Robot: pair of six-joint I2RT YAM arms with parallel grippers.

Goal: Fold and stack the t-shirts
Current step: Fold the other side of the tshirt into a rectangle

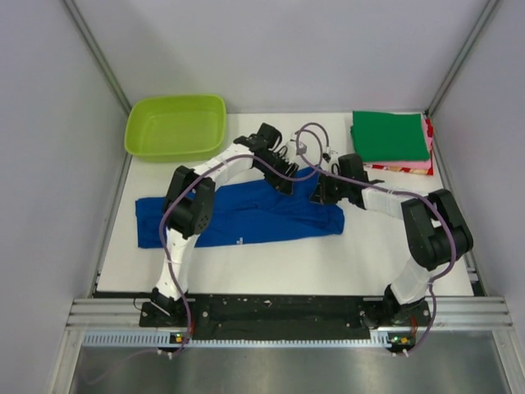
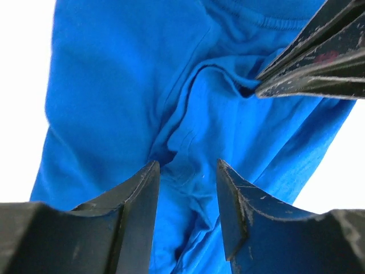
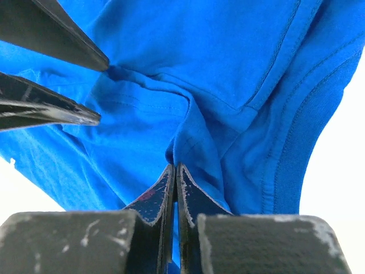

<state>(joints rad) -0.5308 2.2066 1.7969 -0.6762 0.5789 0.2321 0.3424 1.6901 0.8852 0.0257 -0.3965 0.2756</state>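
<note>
Arms are covering the far edge of the blue t-shirt; the green t-shirt is hiding most of the pink t-shirt and red t-shirt underneath.

A royal-blue t-shirt filled nearly the whole frame at close range, its cloth rumpled into soft ridges. At the bottom centre, the right gripper had its two dark, scuffed fingers pressed together, pinching a raised fold of the cloth at their tips. The left gripper reached in from the upper left with its two dark fingers spread apart, both tips against the shirt on either side of a small ridge. A stitched seam ran diagonally across the upper right, and a ribbed band curved down the right side. Bare white table showed at the right edge and in the lower left corner.
</note>
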